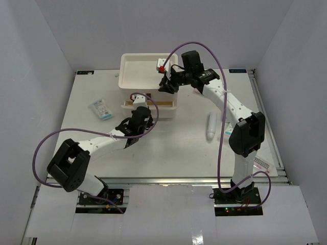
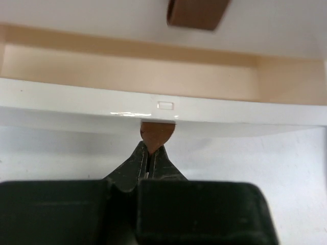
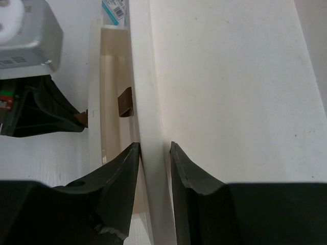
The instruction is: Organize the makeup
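The white drawer box (image 1: 140,71) stands at the back of the table with one lower drawer (image 2: 127,71) pulled out; what shows of the drawer's inside is bare. My left gripper (image 1: 139,106) (image 2: 152,150) is shut on that drawer's brown pull tab (image 2: 156,135). My right gripper (image 1: 166,84) (image 3: 155,145) is partly open astride the box's front top rim (image 3: 148,102). Clear sachets with blue print (image 1: 101,108) lie left of the box. A white tube (image 1: 210,126) lies to the right. A flat pink-printed packet (image 1: 263,163) lies at the right edge. No sponges are in view.
The box's top tray (image 1: 135,64) is open. A second brown tab (image 2: 196,13) shows on the drawer above the open one. The sachets also show in the right wrist view (image 3: 115,9). White walls enclose the table on three sides.
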